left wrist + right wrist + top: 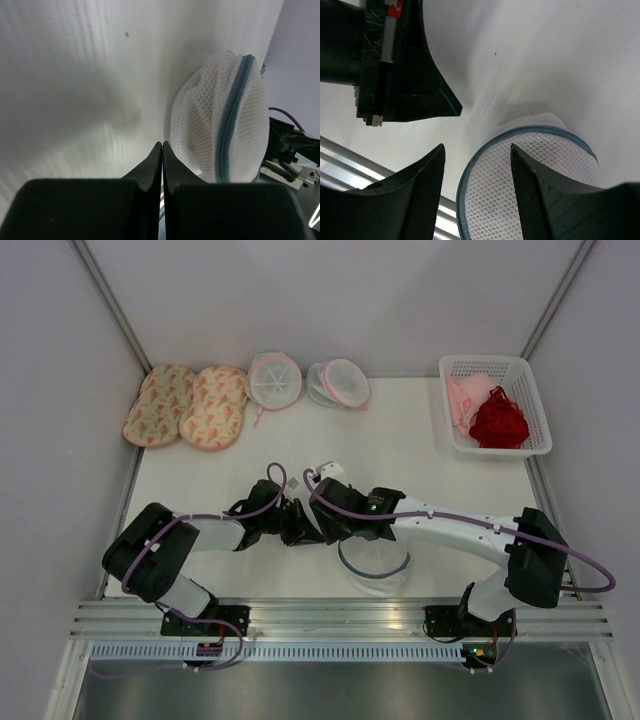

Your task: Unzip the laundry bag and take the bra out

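Note:
The laundry bag (376, 567) is a round white mesh pouch with a dark grey zipper rim, lying at the near middle of the table. In the right wrist view my right gripper (476, 150) stands open just above the laundry bag (530, 195), one finger over the mesh and the other outside the rim. My left gripper (162, 146) is shut, and the laundry bag (220, 120) lies just to its right, apart from the fingertips. From above, the left gripper (300, 527) and right gripper (338, 530) almost meet. The bra is hidden.
A white basket (530, 380) at the back right holds a pale pink cloth (462, 400) and a dark red garment (498, 420). Two pink-trimmed mesh pouches (273, 379) and two patterned pads (186, 405) line the back. An aluminium rail (330, 615) runs along the near edge.

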Robot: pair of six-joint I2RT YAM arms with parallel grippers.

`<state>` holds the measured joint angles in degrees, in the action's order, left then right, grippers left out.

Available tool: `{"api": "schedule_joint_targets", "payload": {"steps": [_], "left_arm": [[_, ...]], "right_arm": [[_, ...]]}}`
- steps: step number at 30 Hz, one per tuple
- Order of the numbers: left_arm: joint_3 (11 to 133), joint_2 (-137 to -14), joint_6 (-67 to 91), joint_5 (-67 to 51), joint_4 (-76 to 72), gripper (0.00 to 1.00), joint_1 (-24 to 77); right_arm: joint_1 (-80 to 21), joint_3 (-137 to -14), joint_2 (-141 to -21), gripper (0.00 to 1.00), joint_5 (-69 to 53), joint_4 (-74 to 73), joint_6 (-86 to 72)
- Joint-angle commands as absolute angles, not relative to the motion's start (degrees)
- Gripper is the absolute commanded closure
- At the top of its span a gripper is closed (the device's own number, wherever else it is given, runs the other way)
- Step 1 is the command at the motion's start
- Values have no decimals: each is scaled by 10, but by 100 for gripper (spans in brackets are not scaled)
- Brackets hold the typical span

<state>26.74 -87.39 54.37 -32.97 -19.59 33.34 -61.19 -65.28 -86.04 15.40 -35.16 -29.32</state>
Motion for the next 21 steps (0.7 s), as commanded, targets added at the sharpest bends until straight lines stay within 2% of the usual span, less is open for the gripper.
{"api": "schedule_joint_targets", "payload": {"steps": [1, 5, 9, 14, 15, 18, 19, 21], "left_arm": [[255, -860, 520, -280, -160, 98, 327], [237, -841, 519, -261, -144, 98, 315], [220, -821, 519, -257, -143, 98, 306], [214, -808, 518, -258, -144, 98, 302], [212, -807, 518, -258, -144, 98, 302], [209, -803, 519, -259, -148, 98, 301], [209, -802, 520, -260, -148, 98, 301], [208, -798, 521, -260, -149, 98, 301]], "right_arm": [[-648, -711, -903, 40, 256, -437, -340], [-691, -761, -958, 40, 342, -525, -380], [-726, -785, -1005, 42, 377, -582, -435], [-751, -785, -1037, 52, 401, -627, -485], [-751, -782, -1040, 56, 407, -631, -490], [-752, -780, -1040, 81, 416, -644, -506], [-753, -784, -1037, 99, 425, -649, -512], [-758, -789, -1021, 100, 438, -643, -512]]}}
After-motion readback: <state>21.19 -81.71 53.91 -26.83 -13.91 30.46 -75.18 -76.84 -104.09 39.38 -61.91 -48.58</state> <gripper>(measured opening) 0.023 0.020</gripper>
